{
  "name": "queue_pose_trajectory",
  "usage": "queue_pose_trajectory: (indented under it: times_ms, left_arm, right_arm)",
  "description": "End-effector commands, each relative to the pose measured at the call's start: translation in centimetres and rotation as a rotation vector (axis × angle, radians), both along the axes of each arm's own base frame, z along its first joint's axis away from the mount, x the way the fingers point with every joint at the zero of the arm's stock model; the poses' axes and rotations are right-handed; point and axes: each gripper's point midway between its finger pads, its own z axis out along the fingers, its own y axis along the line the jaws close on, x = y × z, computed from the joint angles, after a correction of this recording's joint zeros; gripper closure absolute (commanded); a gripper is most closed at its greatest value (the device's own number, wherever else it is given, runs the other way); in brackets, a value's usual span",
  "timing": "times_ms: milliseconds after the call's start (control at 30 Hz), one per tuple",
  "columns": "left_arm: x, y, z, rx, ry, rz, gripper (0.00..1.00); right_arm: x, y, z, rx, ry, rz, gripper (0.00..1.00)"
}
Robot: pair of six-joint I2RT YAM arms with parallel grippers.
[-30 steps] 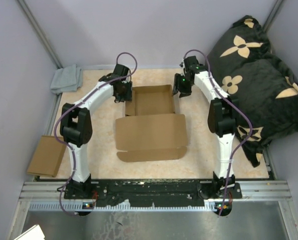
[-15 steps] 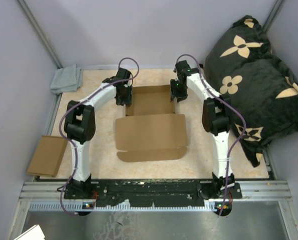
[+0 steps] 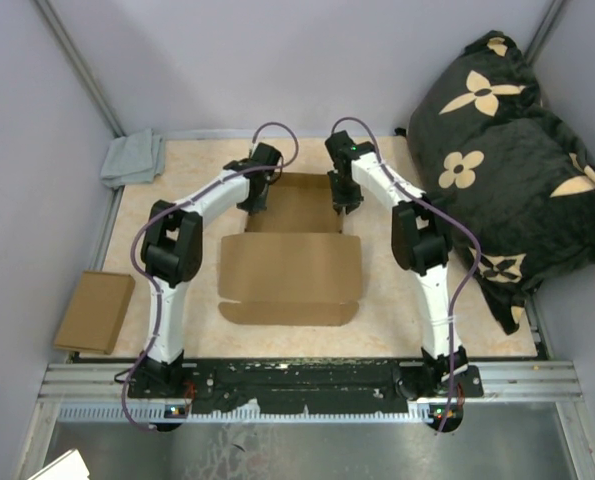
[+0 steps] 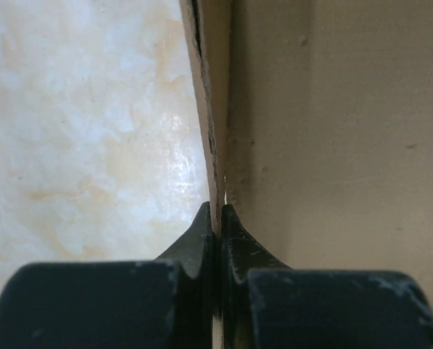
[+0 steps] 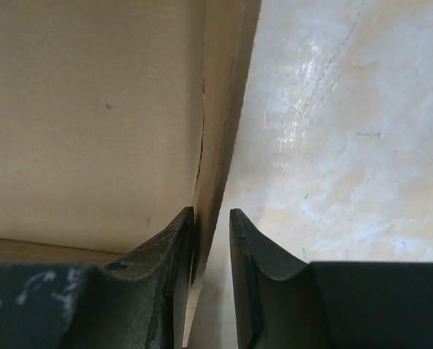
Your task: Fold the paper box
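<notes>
The paper box [image 3: 292,270] lies as a large brown die-cut sheet in the middle of the table, its far section raised with upright side walls. My left gripper [image 3: 258,197] is at the far section's left wall. In the left wrist view this gripper [image 4: 217,211] is shut on the thin edge of that wall [image 4: 209,109]. My right gripper [image 3: 344,195] is at the right wall. In the right wrist view it [image 5: 212,212] straddles that wall [image 5: 220,145]: the left finger lies against the cardboard and the right finger stands a little off it.
A smaller plain cardboard rectangle [image 3: 95,311] lies at the table's left edge. A grey cloth [image 3: 132,158] sits in the far left corner. Black flower-patterned pillows [image 3: 507,150] fill the right side. A metal rail [image 3: 317,380] runs along the near edge.
Both grippers have moved inward toward each other at the box's far section. The left one has shut on the left wall, the right one has narrowed around the right wall. The box has shifted slightly left.
</notes>
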Motion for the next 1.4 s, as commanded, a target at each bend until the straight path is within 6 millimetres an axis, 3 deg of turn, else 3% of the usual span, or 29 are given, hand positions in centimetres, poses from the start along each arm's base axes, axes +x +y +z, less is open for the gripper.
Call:
queue_pose_trajectory:
  times_ms: [0, 167, 267, 467, 567, 767, 900, 1033, 1200, 1267, 1367]
  left_arm:
    - [-1.2, 3.1, 1.2, 0.274, -0.036, 0.011, 1.00]
    - [-2.4, 1.9, 0.1, 0.245, -0.001, -0.003, 1.00]
    - [-3.7, 1.4, 0.0, 0.167, 0.058, 0.005, 0.83]
    - [-4.1, 0.2, 3.7, 0.000, 0.012, -0.008, 0.46]
    - [-4.1, 0.4, 5.6, -0.021, -0.015, -0.003, 0.39]
    - [-4.6, 1.2, 8.9, -0.084, -0.063, 0.024, 0.37]
    - [-4.8, 1.0, 11.4, -0.170, -0.166, -0.012, 0.37]
    - [-6.4, 1.9, 14.0, -0.216, -0.295, -0.031, 0.37]
    - [-8.9, 3.6, 15.9, -0.253, -0.412, -0.013, 0.37]
    - [-9.7, 3.8, 15.7, -0.279, -0.435, -0.013, 0.36]
    - [-10.6, 3.8, 15.5, -0.318, -0.444, -0.002, 0.36]
  right_arm:
    - [-1.0, -1.3, 1.4, -0.069, 0.002, -0.038, 0.74]
    - [-2.9, 0.1, 1.2, 0.021, 0.038, -0.039, 0.74]
    - [-3.3, 0.4, 1.9, 0.058, 0.031, -0.047, 0.73]
    - [-3.8, 1.0, 4.7, 0.116, -0.003, -0.047, 0.68]
    - [-3.9, 0.8, 6.2, 0.125, -0.030, -0.055, 0.63]
    - [-1.7, 0.1, 9.9, 0.127, -0.171, 0.003, 0.58]
    - [0.8, 1.7, 13.0, 0.170, -0.315, 0.171, 0.55]
    - [3.2, 2.6, 15.7, 0.134, -0.483, 0.338, 0.55]
    - [4.2, 4.1, 20.2, 0.143, -0.756, 0.456, 0.53]
    - [4.6, 4.3, 20.2, 0.158, -0.826, 0.450, 0.51]
    - [5.7, 4.2, 18.0, 0.164, -0.892, 0.401, 0.55]
